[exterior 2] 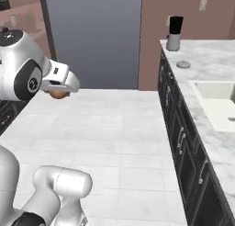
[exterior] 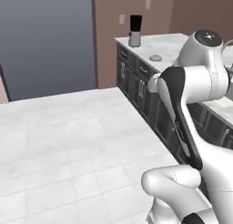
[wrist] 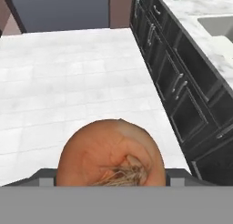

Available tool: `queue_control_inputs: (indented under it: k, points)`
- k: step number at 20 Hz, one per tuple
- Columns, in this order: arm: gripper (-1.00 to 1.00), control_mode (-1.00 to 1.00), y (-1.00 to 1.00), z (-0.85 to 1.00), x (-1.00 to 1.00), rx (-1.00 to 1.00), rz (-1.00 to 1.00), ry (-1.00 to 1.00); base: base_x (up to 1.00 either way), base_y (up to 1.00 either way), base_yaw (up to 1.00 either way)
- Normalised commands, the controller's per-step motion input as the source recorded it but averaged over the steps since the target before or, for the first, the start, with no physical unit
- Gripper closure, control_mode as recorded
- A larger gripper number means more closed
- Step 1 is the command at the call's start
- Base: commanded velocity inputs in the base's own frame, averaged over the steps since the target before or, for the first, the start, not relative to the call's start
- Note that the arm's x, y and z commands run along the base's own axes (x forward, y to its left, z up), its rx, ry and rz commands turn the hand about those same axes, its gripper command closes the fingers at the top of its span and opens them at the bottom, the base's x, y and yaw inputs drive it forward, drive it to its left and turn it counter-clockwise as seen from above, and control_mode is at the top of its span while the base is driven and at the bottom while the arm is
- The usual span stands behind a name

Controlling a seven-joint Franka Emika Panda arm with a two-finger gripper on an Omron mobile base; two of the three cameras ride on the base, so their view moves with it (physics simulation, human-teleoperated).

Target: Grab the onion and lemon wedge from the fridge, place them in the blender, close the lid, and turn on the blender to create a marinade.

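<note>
Over the left base view, the white arm rose from the lower right, and beyond it the blender (exterior: 135,31) stood at the far end of the marble counter (exterior: 173,48), its dark jar upright on the silver base with nothing covering the rim. The lid (exterior: 155,58) lay flat on the counter nearer the camera, apart from the blender. Dark cabinets (exterior: 141,89) ran beneath the counter, pale floor tiles (exterior: 63,145) spread to the left, and a large grey panel (exterior: 48,41) filled the far wall beside brown walls.

From the right base view, the gripper (exterior 2: 58,93) reached out at the left, pinching the onion (exterior 2: 57,94), whose reddish-brown underside peeked out below the hand. The blender (exterior 2: 174,33) and lid (exterior 2: 183,64) sat far off on the counter, and a sink (exterior 2: 215,103) was sunk into the marble nearer the camera.

Through the hand view, the onion (wrist: 110,155) bulged large between the fingers, its rooty end facing the camera, held well above the floor tiles with the cabinets running along the right.

By my judgement, the onion had been fetched but not yet delivered. Left to do were the drop into the jar, the lemon wedge, closing the lid and switching the blender on.
</note>
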Motion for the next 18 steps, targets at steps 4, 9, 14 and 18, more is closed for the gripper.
queue_control_inputs:
  k: [4,9,14,18]
  points:
    - [1.0,1.0,0.0,0.0,0.0,0.0,0.0,0.0,1.0,0.63,-0.42]
    - [1.0,1.0,0.0,0.0,0.0,0.0,0.0,0.0,1.0,0.62,-0.43]
    - [1.0,1.0,0.0,0.0,0.0,0.0,0.0,0.0,1.0,0.58,-0.43]
    - [1.0,1.0,0.0,0.0,0.0,0.0,0.0,0.0,1.0,0.63,-0.42]
